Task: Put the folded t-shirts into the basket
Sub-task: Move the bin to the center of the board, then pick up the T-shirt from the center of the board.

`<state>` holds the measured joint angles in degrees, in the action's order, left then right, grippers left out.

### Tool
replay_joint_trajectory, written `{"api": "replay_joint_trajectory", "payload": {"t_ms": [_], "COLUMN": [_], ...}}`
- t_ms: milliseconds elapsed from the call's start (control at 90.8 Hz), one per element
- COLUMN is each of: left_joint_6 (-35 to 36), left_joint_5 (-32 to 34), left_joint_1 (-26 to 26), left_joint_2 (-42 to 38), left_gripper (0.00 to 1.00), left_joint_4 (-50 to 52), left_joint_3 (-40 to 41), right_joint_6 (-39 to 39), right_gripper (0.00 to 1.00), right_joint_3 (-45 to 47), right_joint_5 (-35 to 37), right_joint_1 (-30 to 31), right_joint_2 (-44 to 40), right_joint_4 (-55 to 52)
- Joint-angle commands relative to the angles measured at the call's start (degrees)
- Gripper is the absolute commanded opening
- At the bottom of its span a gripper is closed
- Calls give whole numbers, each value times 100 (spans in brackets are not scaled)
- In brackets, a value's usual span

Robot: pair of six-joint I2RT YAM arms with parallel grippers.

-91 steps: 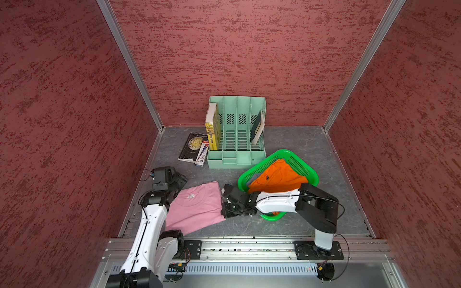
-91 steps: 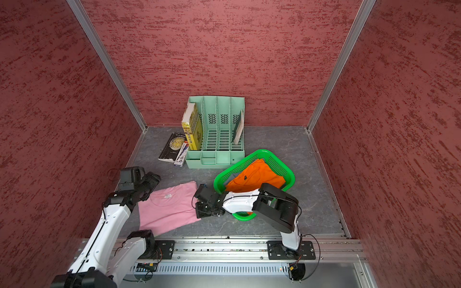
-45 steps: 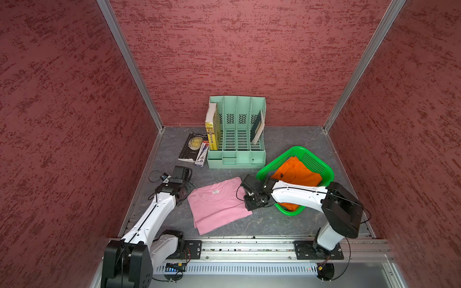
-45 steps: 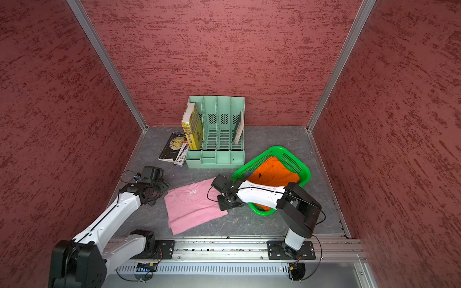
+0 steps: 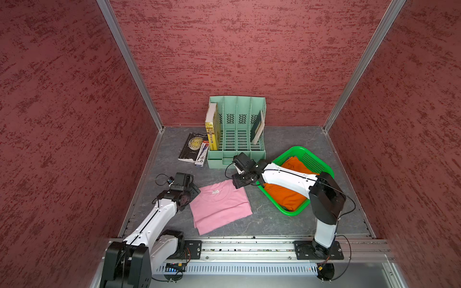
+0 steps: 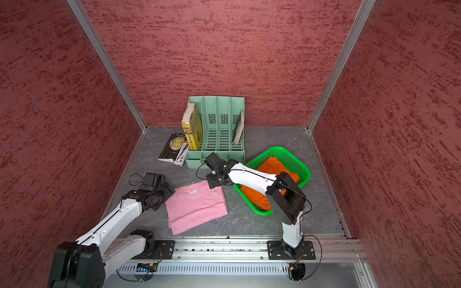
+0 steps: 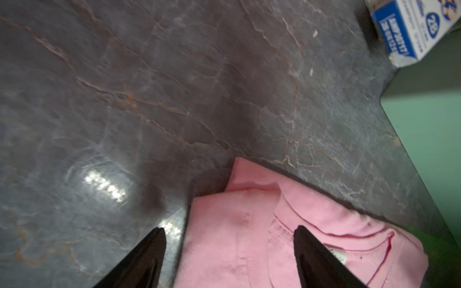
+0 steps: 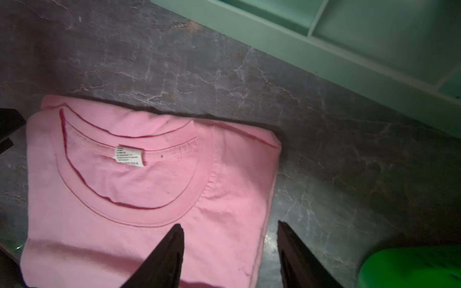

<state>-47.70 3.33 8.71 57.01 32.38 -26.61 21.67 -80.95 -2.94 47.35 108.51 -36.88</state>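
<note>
My left claw (image 7: 229, 228) and right claw (image 8: 228, 223) both stand wide and empty. Each straddles a collar-end corner of the pink tee (image 5: 220, 205), with one finger over cloth and one over bare bench (image 5: 262, 219). The tee lies flat on the bench, just beside the basket (image 5: 290, 213) and outside it. The orange tee (image 5: 284, 197) is already in the basket. I cannot pick out a third tee.

I see several ways this could go wrong:
- **Layers:** the tee is a soft stack, and its folded edges show at the corner. If my fingers close on the top ply alone, I'd expect the fold to peel open as it lifts.
- **Uneven lift:** if one claw rises before the other, the limp cloth would likely sag in the middle and drag.
- **The rim:** a drooping edge could catch on the basket's rounded rim.
- **The basket:** it looks like light perforated plastic, and the bench is glossy. A nudge from my right arm, which reaches across it, might slide it.

The cloth is matte knit with a ribbed collar and a small white label. The bench is dark and stone-veined, with glare spots. The mint organizer (image 5: 237, 149) is hard and slotted, and it stands near my right claw.
</note>
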Motion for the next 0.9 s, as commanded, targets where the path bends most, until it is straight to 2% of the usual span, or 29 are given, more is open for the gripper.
{"api": "replay_joint_trajectory", "payload": {"t_ms": [0,176,286,408,573,606,639,749,837,893], "left_joint_6": [35,-24,-29,-13,10,48,124,328,514,556], "left_joint_5": [-23,49,108,149,217,195,137,-136,-387,-495], "left_joint_1": [145,273,358,372,449,463,476,476,473,475], "left_joint_2": [-124,63,208,579,745,682,634,482,338,169], "left_gripper": [84,83,82,75,55,48,40,25,0,0], "left_joint_4": [-322,-361,-506,-573,-614,-680,-769,-1153,-1495,-1583], "left_joint_3": [284,372,353,166,67,108,145,305,413,487], "right_joint_6": [-195,-90,-110,-127,-211,-215,-217,-219,-229,-207], "right_gripper": [63,63,63,63,61,58,49,26,10,3], "right_joint_3": [-97,139,98,-51,-97,-101,-112,-84,109,277], "right_joint_5": [-457,-1288,-1522,-1851,-2045,-2167,-2267,-2772,-3103,-3277], "right_joint_1": [-261,-594,-646,-698,-778,-813,-858,-965,-1006,-1025], "right_joint_2": [248,613,864,1141,1306,1362,1426,1541,1449,1319], "right_joint_4": [169,687,767,762,826,880,944,1211,1672,2016]}}
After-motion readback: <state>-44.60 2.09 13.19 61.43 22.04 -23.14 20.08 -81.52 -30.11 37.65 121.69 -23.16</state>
